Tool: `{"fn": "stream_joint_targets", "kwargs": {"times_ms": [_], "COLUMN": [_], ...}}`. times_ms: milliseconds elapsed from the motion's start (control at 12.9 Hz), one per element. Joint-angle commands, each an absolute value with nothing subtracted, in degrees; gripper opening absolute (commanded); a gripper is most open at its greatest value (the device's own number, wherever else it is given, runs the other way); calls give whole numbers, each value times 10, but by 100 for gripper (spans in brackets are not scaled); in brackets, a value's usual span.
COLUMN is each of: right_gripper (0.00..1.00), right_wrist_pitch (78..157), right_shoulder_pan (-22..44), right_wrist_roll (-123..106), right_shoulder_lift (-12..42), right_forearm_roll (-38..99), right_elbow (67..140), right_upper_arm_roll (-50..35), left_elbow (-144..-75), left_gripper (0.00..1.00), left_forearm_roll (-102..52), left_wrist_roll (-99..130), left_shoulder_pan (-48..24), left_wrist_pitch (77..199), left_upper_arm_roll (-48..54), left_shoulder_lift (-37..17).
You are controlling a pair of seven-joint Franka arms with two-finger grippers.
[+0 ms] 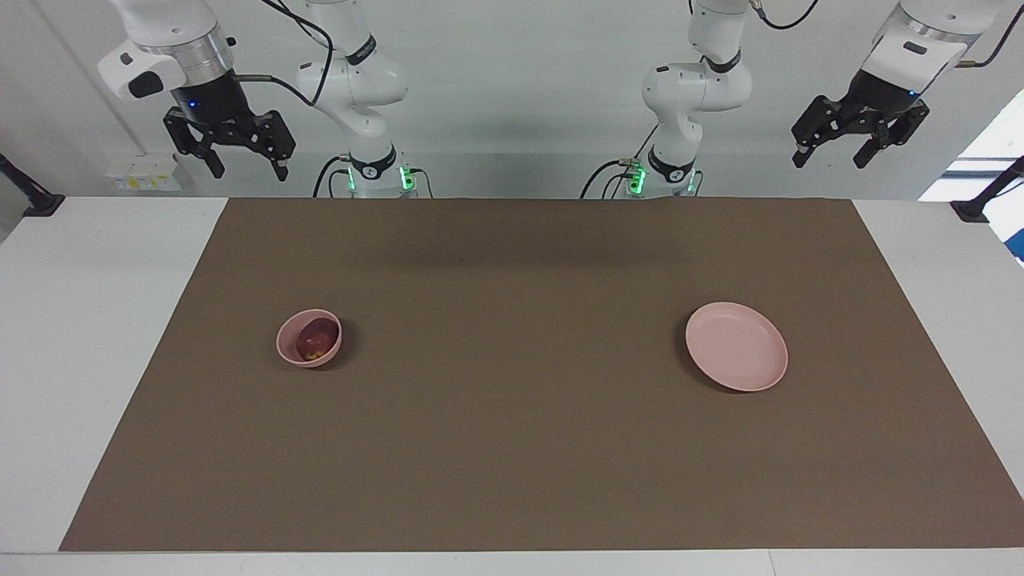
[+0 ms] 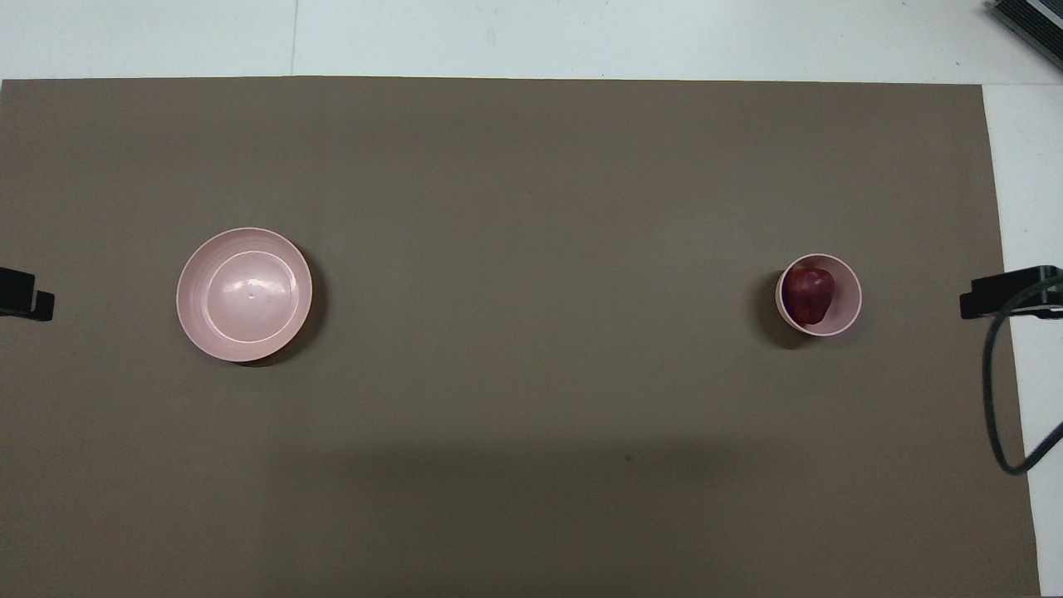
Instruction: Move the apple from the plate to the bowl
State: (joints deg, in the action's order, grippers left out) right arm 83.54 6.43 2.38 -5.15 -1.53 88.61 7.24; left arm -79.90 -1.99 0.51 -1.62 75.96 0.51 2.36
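A brown mat [image 1: 512, 448] covers most of the white surface [image 1: 88, 336], its bare front stretch lying closest to the facing camera. Farther in, about midway across the mat's depth, two pale pink dishes sit well apart from each other.

Toward the right arm's end of the surface stands the small deep bowl [image 1: 287, 350], upright on the mat. The dark red apple [image 1: 315, 339] rests inside it, a yellowish patch showing low on its skin; in the overhead view the fruit lies against one side of the bowl's wall, leaving part of the pink floor bare.

Toward the left arm's end lies the wide, flat plate [image 1: 736, 346], with nothing on it. A raised ring marks its inner floor in the overhead view. Plate and bowl sit at much the same distance from the robots.

At the farthest edge, both arms wait, raised high above the ends of the surface. The right gripper [image 1: 245, 164] hangs over the white margin at its own end, fingers spread apart and holding nothing. The left gripper [image 1: 832, 152] hangs over the corresponding corner at the left arm's end, pointing straight down, fingers likewise parted and empty. Green lights glow at both arm bases.
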Motion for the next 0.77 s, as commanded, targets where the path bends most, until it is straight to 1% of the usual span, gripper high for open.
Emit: {"fn": "stream_joint_targets", "kwargs": {"times_ms": [0,695], "right_gripper": [100,100], "right_wrist_pitch": [845,806], "right_shoulder_pan": [61,59], "right_wrist_roll": [8,10], "right_shoulder_lift": [-53,-54], "right_forearm_roll": [-14,-14], "right_elbow": [887,866], "right_upper_arm_roll": [70,66], "left_elbow": [-806,-809], "left_gripper": [100,100], "left_forearm_roll": [-21,-21], "left_wrist_roll": [4,4], "left_shoulder_pan": [-8,-12], "left_wrist_pitch": [754,745], "left_upper_arm_roll": [9,10], "left_shoulder_lift": [32,34]}}
